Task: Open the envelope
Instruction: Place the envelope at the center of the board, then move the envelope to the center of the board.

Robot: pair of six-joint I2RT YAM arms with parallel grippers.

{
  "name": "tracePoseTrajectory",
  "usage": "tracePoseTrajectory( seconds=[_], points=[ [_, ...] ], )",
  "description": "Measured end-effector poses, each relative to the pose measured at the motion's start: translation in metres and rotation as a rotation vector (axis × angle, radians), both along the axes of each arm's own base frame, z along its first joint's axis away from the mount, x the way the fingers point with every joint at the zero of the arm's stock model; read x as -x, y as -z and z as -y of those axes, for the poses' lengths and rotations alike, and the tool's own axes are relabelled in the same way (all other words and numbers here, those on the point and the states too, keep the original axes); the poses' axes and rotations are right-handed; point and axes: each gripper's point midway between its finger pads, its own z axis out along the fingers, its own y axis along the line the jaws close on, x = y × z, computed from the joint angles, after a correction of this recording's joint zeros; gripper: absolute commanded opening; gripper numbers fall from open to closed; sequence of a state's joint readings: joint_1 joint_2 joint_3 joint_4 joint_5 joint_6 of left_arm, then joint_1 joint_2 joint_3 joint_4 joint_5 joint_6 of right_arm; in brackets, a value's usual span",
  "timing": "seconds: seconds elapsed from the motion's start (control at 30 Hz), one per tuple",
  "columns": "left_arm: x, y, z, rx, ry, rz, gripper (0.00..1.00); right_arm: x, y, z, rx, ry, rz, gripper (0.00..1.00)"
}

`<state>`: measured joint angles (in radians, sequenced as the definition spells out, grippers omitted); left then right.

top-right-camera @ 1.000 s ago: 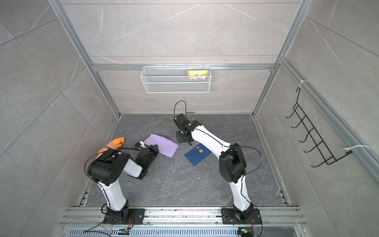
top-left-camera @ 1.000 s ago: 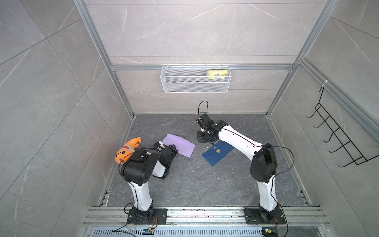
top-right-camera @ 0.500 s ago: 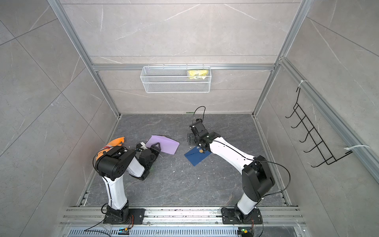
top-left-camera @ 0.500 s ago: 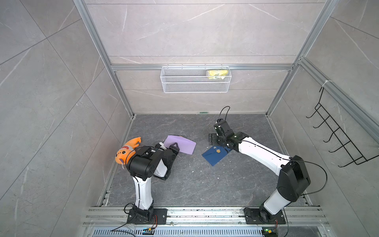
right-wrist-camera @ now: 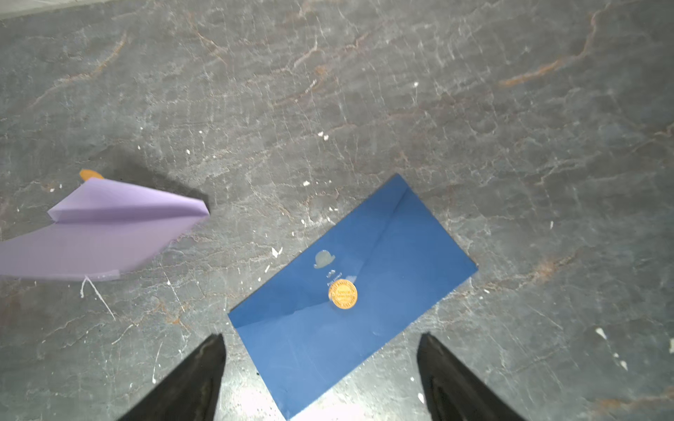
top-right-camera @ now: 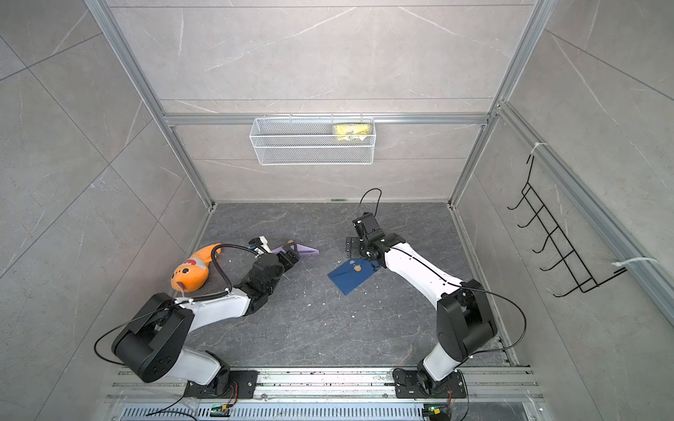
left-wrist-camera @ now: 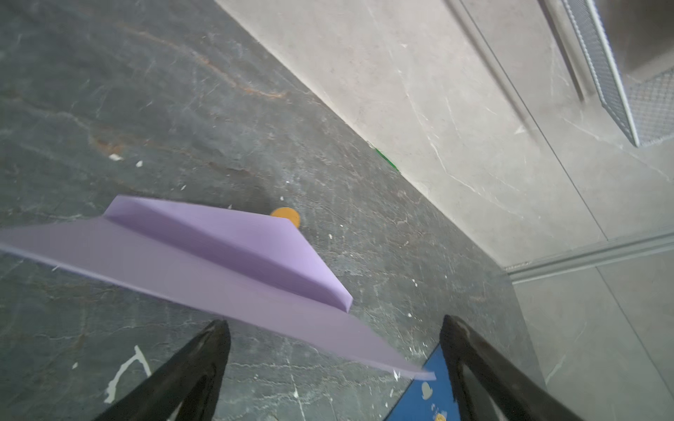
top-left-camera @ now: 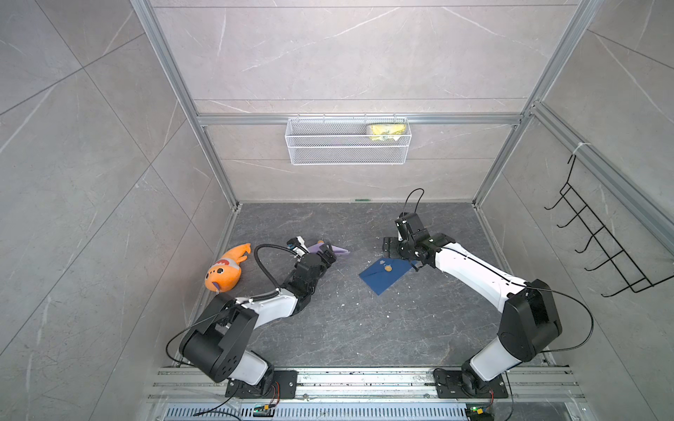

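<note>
**While both grippers gape, neither envelope is gripped**

Where both top views look down on the floor (top-left-camera: 346,328), the left gripper (top-left-camera: 329,252) sits at the near edge of the purple envelope (top-left-camera: 342,251). That envelope stands tilted off the floor, and whether the two touch cannot be told from here. At 3 o'clock from it, well apart, the blue envelope (top-left-camera: 383,279) lies flat with its gold seal (top-left-camera: 388,268) in place. Over its 1 o'clock corner the right gripper (top-right-camera: 364,257) hovers with jaws spread. An orange plush toy (top-left-camera: 226,269) lies at 9 o'clock from the left gripper.

Left wrist view: the fingers (left-wrist-camera: 197,364) stand wide apart. Blurred and with its flap lifted, the purple envelope (left-wrist-camera: 226,255) crosses just beyond their tips, pinched by neither.

Right wrist view: the fingers (right-wrist-camera: 197,375) are spread wide and hold nothing. Between and beyond them the blue envelope (right-wrist-camera: 364,273) lies flat, flap shut under the seal (right-wrist-camera: 343,294).
</note>
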<state>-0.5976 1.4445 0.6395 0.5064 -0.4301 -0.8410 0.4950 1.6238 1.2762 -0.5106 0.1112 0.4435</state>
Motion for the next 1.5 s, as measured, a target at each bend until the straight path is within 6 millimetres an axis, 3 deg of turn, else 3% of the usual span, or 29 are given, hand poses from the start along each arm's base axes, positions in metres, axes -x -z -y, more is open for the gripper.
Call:
tracePoseTrajectory(
  seconds=[0.13, 0.4, 0.63, 0.77, 1.13, 1.5],
  points=[
    [0.016, -0.001, 0.002, -0.164, 0.024, -0.06, 0.99, 0.002, 0.009, 0.0, -0.001, -0.015, -0.034, 0.85],
    [0.046, 0.028, 0.002, -0.342, 0.146, -0.149, 0.99, 0.006, 0.019, -0.005, -0.016, -0.042, -0.075, 0.85],
    [0.026, 0.048, 0.055, -0.396, 0.371, -0.23, 0.99, 0.002, 0.041, -0.002, -0.03, -0.041, -0.148, 0.84],
    [0.016, 0.066, 0.067, -0.401, 0.434, -0.288, 0.99, 0.004, 0.047, -0.002, -0.039, -0.045, -0.173, 0.84],
    [-0.015, 0.117, 0.039, -0.379, 0.408, -0.443, 0.98, 0.015, 0.06, -0.004, -0.063, -0.063, -0.218, 0.84],
    [-0.044, 0.114, 0.002, -0.346, 0.364, -0.452, 0.98, 0.043, 0.102, -0.013, -0.149, -0.072, -0.342, 0.83]
  ],
)
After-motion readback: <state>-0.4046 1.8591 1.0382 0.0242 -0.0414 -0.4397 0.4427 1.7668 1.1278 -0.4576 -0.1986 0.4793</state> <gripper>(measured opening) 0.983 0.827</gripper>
